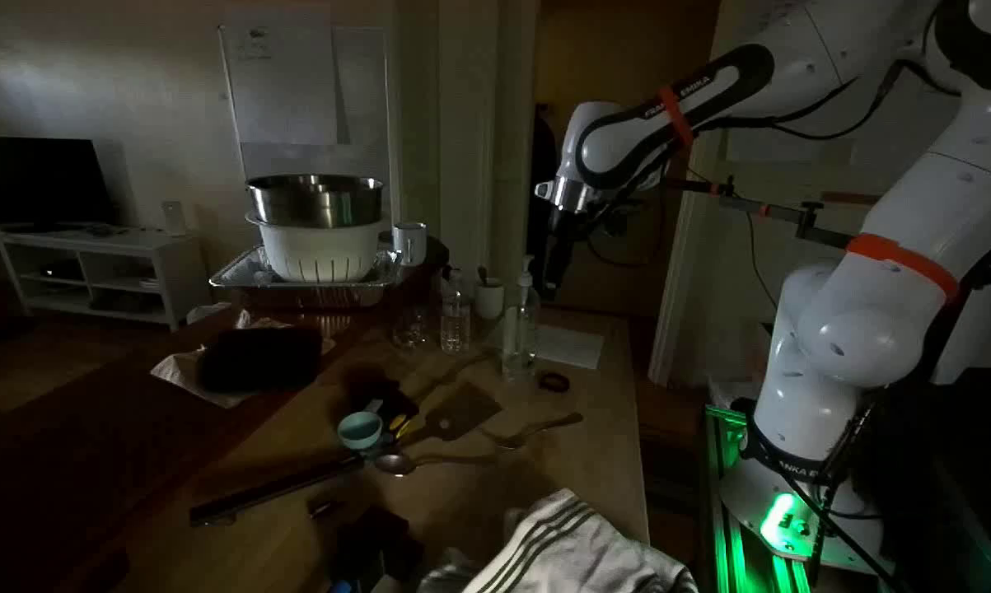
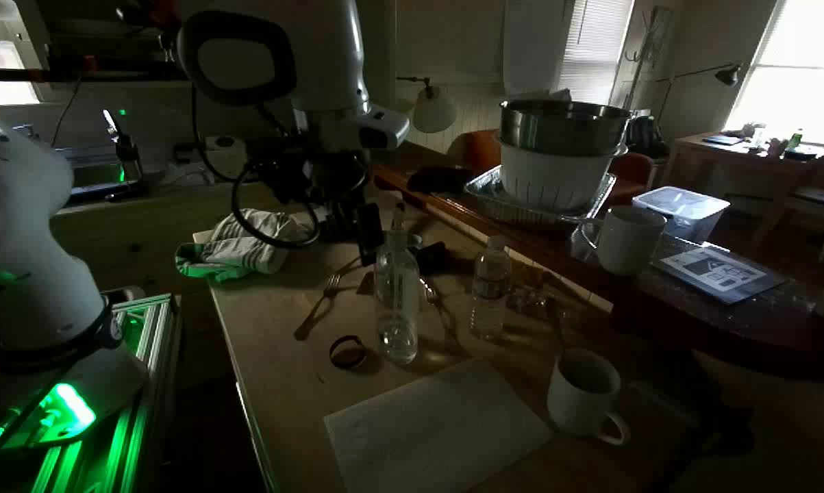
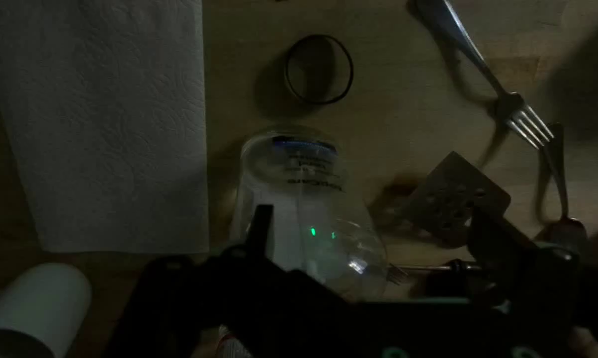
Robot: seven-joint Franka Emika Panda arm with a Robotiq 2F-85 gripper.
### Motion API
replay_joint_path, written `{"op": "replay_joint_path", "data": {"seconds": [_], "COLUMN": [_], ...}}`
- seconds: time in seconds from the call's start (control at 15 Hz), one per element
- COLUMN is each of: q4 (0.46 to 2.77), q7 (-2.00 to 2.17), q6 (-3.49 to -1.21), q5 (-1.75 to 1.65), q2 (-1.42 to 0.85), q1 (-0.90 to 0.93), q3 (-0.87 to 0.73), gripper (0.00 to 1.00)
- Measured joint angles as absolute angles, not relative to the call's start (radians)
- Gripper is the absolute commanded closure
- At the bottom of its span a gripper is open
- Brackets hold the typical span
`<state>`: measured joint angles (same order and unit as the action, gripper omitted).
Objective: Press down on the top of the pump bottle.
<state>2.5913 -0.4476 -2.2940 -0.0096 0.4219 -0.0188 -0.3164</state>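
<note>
Wrist view: hand, fingers wide apart; pump bottle partly masked by one finger, its top not made out. Advisable: fingers drawn together, making one blunt pressing surface.

In an exterior view: pump bottle upright on tabletop; fingertips apparently beside and lower than pump head, so best raised, centred, then lowered straight, lest it tip. Forearm slopes down.

In an exterior view: hand points down, seemingly just beside bottle neck; contact cannot be told.
</note>
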Motion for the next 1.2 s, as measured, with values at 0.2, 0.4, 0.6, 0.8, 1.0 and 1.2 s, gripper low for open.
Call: {"op": "replay_joint_path", "data": {"seconds": [0.2,0.4,0.6,0.8,1.0,1.2], "q4": [2.591,2.591,2.591,2.588,2.562,2.532], "q7": [-0.448,-0.448,-0.448,-0.440,-0.391,-0.310], "q6": [-2.294,-2.294,-2.294,-2.294,-2.294,-2.288], "q5": [-0.010,-0.010,-0.010,-0.011,-0.014,-0.022], "q2": [0.422,0.422,0.422,0.425,0.462,0.524], "q1": [-0.019,-0.019,-0.019,-0.030,-0.048,-0.066], "q3": [-0.316,-0.316,-0.316,-0.297,-0.240,-0.183], "gripper": [0.00,0.00,0.00,0.00,0.00,0.26]}}
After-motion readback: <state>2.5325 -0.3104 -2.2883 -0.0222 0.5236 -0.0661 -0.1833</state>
